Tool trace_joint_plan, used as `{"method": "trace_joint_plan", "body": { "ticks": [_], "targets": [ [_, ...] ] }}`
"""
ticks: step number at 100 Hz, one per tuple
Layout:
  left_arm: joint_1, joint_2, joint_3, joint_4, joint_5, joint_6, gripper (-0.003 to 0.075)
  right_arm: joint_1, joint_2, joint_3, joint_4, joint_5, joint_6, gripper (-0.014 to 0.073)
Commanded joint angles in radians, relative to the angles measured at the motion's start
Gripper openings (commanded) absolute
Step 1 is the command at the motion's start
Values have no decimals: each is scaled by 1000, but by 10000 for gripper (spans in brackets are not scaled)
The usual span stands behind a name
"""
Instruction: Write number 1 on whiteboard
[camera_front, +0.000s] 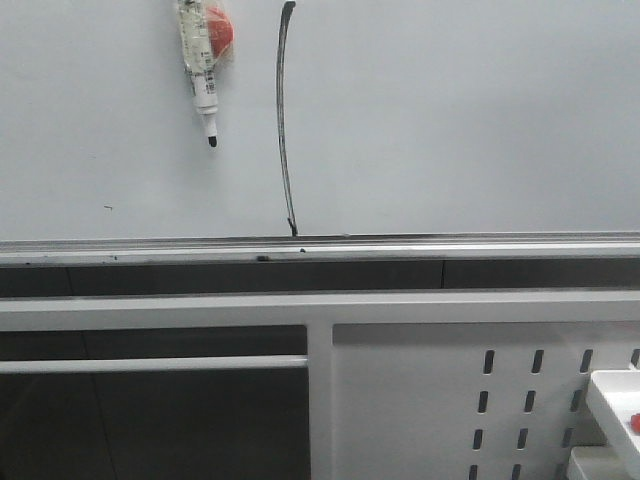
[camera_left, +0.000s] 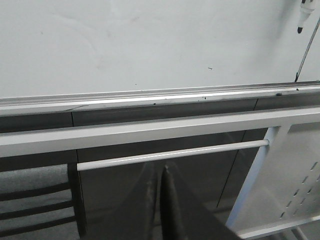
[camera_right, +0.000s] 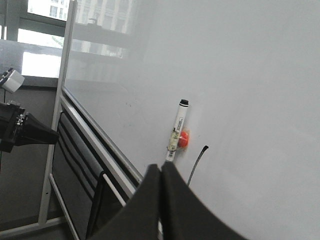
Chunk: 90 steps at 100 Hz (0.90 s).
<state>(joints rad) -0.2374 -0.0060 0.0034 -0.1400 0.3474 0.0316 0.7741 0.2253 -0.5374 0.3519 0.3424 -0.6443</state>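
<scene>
The whiteboard fills the upper front view, with a silver rail along its lower edge. The number 1 is a long thin black stroke running from near the top down to the rail. A marker hangs tip-down on the board just left of the stroke, beside a red holder. Neither gripper shows in the front view. My left gripper is shut and empty, low before the frame; the stroke is far off. My right gripper is shut and empty, short of the marker and the stroke.
Below the rail are a white frame bar, a thin white crossbar and a white perforated panel. A white box with a red spot sits at the lower right. A dark arm part shows in the right wrist view.
</scene>
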Motion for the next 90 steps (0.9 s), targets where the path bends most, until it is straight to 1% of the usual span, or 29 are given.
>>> {"method": "trace_joint_plan", "body": {
  "ticks": [1, 45, 48, 56, 62, 64, 69, 81, 86, 90],
  "targets": [
    [2, -22, 35, -13, -37, -11, -20, -4, 10, -22, 7, -75, 2, -59],
    [2, -22, 35, -13, -37, -11, -20, -4, 10, -22, 7, -67, 2, -59],
    [2, -22, 35, -13, -37, -11, -20, -9, 10, -20, -5, -64, 2, -59],
    [2, -22, 35, -13, -37, -11, -20, -42, 8, 9, -110, -98, 2, -59],
    [2, -22, 35, -13, -37, -11, -20, -77, 8, 48, -128, -113, 13, -59],
    [2, -22, 35, -13, -37, -11, -20, -94, 8, 63, -132, -119, 39, -59],
    [2, -22, 35, -13, -37, -11, -20, -136, 8, 104, -175, -120, 151, -59],
    [2, -22, 35, -13, -37, -11, -20, -245, 5, 218, -352, -157, 527, -59],
    [2, -22, 35, -13, -37, -11, -20, -291, -2, 268, -414, -193, 610, -59],
    [2, -22, 35, -13, -37, -11, -20, -314, -17, 312, -416, -231, 634, -59]
  ]
}}
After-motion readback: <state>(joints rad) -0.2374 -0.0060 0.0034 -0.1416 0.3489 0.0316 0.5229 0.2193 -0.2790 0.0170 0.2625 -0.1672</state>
